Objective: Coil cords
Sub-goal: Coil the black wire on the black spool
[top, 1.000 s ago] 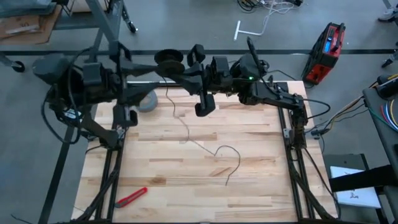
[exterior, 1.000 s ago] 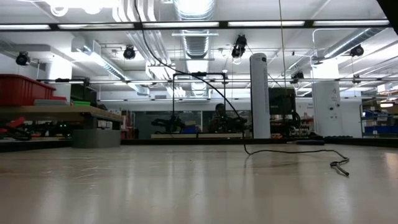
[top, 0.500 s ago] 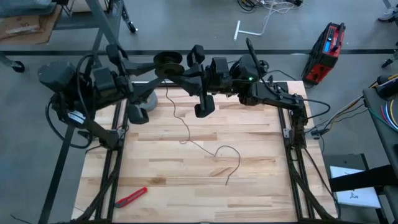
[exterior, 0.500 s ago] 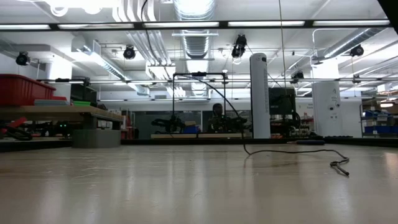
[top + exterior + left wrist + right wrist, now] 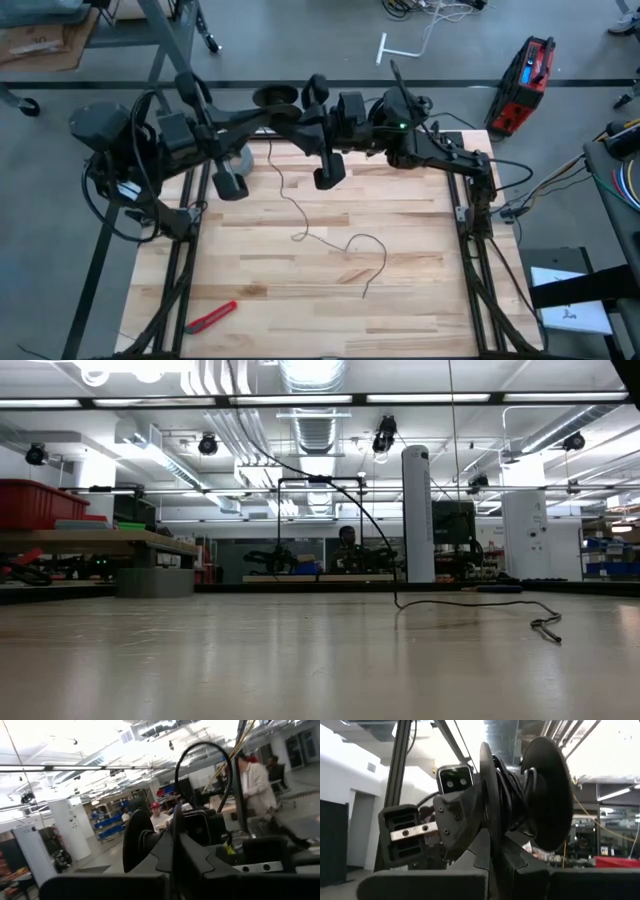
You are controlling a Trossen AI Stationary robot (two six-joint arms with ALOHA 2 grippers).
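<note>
The small black round reel is held in the air over the table's far edge, between my two grippers. My left gripper reaches it from the left and my right gripper from the right; both are shut on it. In the right wrist view the reel shows two flanges with cord wound between them. The thin black cord hangs from the reel and trails across the table to its free end. In the low view the cord lies on the tabletop. My left gripper pinches a thin flange of the reel, seen edge-on between its two fingers. The fingers come level from the table's left. The reel stays clear of the table. My right gripper pinches the rim of one reel flange between its two fingers, level from the table's right. The reel stands with its flanges upright, clear of the table, and the cord hangs slack below it.
A grey tape roll lies at the far left of the table, partly under my left arm. A red utility knife lies near the front left corner. People show in the room beyond the table.
My left arm has swung, its wrist going toward the table's right and near side while its gripper stays at the reel. The cord's slack stretch on the table has shifted a little; its free end has stayed in place.
</note>
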